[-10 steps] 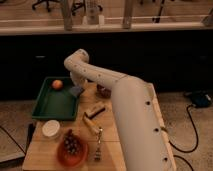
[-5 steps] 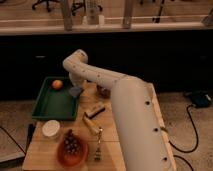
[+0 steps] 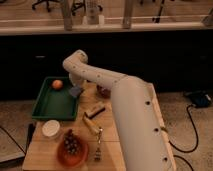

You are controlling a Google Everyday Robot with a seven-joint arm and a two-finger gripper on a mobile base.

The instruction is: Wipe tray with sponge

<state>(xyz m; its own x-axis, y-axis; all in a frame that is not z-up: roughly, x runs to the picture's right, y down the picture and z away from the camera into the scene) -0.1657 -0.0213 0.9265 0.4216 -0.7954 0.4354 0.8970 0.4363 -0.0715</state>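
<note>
The dark green tray (image 3: pixel 50 106) lies at the back left of the wooden table. An orange fruit (image 3: pixel 57 84) sits in its far corner. The small blue-grey sponge (image 3: pixel 76 92) is at the tray's far right rim, in my gripper (image 3: pixel 75 86). My white arm rises from the lower right, bends above the table and comes down to that spot. The sponge is held.
A tan-and-black block (image 3: pixel 95 109) and a banana (image 3: pixel 90 125) lie right of the tray. A white bowl (image 3: pixel 50 128), an orange bowl of dark grapes (image 3: pixel 72 148) and a fork (image 3: pixel 98 145) are at the front. A reddish object (image 3: pixel 103 91) is partly hidden by my arm.
</note>
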